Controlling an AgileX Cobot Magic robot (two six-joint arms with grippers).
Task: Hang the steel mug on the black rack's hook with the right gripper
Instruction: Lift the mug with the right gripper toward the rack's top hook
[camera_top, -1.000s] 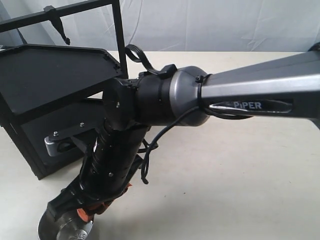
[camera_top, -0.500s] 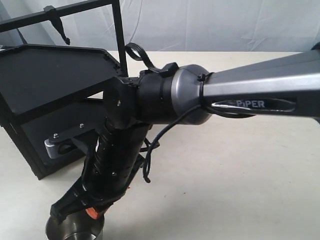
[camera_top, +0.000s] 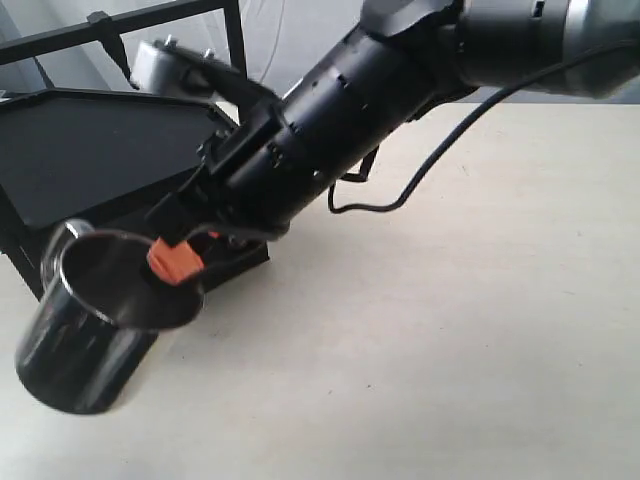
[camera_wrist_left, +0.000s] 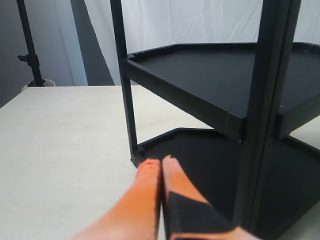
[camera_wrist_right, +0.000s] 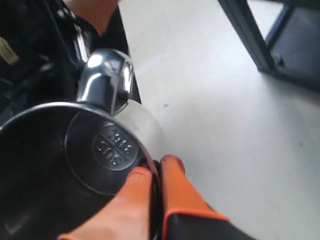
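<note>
The steel mug (camera_top: 85, 335) hangs tilted in the air at the lower left of the exterior view, with its mouth facing the camera. My right gripper (camera_top: 172, 265) is shut on its rim, one orange pad inside and one outside. The right wrist view shows the same grip (camera_wrist_right: 156, 167), the stamped base (camera_wrist_right: 114, 146) and the looped handle (camera_wrist_right: 105, 80). The black rack (camera_top: 90, 150) stands behind the mug. Its hook (camera_top: 112, 45) hangs from the top crossbar, above and beyond the mug. My left gripper (camera_wrist_left: 161, 164) is shut on nothing, close to the rack's lower shelf (camera_wrist_left: 200, 155).
The pale table (camera_top: 450, 350) stretches right of the rack. My right arm (camera_top: 330, 130) crosses in front of the rack's post, with a loose black cable (camera_top: 400, 190) hanging under it. A rack foot (camera_wrist_right: 280, 50) shows in the right wrist view.
My right arm has swung upward and lifted the mug from the table at the bottom edge. The mug now hangs tilted and higher, nearer the rack.
</note>
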